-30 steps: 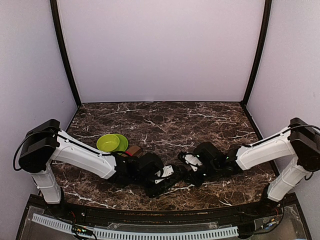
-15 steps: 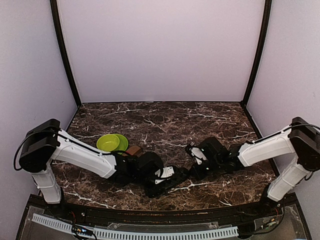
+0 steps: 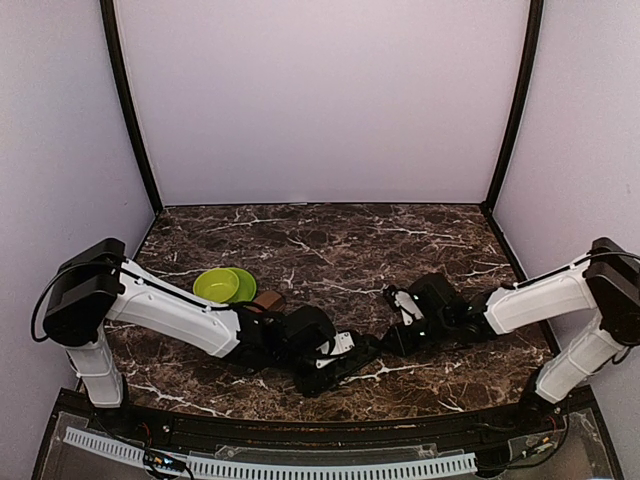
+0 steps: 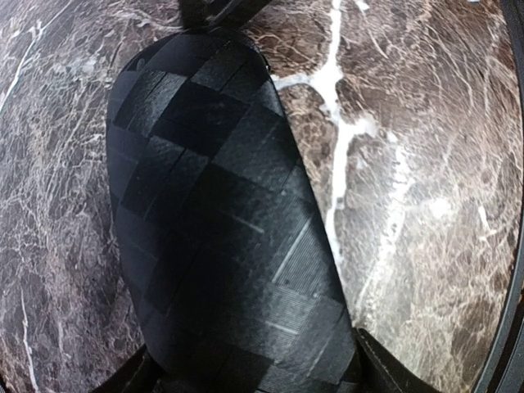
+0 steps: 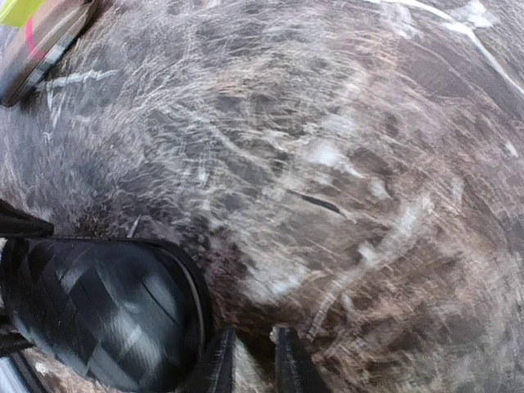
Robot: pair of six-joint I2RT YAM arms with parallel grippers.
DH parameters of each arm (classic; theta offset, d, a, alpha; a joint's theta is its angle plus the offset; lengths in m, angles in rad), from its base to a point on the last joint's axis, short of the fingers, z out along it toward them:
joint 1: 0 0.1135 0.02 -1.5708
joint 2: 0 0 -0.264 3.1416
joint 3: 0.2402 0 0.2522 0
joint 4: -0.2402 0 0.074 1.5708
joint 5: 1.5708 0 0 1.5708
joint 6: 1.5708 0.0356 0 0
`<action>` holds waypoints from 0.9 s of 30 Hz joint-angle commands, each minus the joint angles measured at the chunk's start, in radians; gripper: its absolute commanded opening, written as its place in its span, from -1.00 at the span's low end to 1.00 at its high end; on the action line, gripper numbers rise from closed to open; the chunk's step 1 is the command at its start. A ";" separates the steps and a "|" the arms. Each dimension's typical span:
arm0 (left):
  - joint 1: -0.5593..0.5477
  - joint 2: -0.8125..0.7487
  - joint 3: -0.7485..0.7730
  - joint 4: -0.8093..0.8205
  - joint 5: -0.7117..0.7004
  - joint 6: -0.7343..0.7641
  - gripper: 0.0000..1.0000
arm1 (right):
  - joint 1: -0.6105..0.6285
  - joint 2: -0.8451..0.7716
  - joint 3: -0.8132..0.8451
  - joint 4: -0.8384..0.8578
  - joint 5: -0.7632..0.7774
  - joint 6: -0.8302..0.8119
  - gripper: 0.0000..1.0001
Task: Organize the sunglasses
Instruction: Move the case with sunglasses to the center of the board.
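Note:
No sunglasses show in any view. A black checker-woven case point(image 3: 345, 355) lies closed on the marble near the front middle. It fills the left wrist view point(image 4: 221, 213). My left gripper point(image 3: 325, 358) is shut on its near end, with a finger on each side of it at the bottom of the left wrist view point(image 4: 254, 377). My right gripper point(image 3: 392, 340) is just right of the case's far end, low over the table. Its fingers point(image 5: 286, 364) stand almost together with nothing between them. The case's rounded end shows at the lower left of the right wrist view point(image 5: 98, 315).
A lime green bowl point(image 3: 225, 285) sits left of centre, and its edge shows in the right wrist view point(image 5: 16, 8). A brown striped case point(image 3: 266, 300) lies beside it behind my left arm, and also shows in the right wrist view point(image 5: 45, 45). The table's front edge point(image 3: 320, 425) is close.
My right gripper has drawn back to the right, away from the black case. My left gripper has shifted slightly right with the case.

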 commanded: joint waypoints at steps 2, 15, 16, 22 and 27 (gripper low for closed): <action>-0.005 0.032 0.040 -0.104 -0.117 -0.147 -0.07 | -0.036 -0.073 -0.078 0.043 -0.089 0.072 -0.41; 0.093 0.078 0.205 -0.341 -0.435 -0.363 0.00 | -0.036 -0.059 -0.058 0.061 -0.097 0.085 -0.26; 0.109 0.079 0.207 -0.349 -0.445 -0.370 0.00 | -0.036 -0.059 -0.057 0.059 -0.094 0.085 -0.26; 0.177 0.081 0.210 -0.370 -0.471 -0.402 0.02 | -0.036 -0.060 -0.055 0.055 -0.092 0.082 -0.25; 0.184 0.107 0.221 -0.350 -0.370 -0.446 0.16 | -0.037 -0.045 -0.050 0.061 -0.095 0.080 -0.25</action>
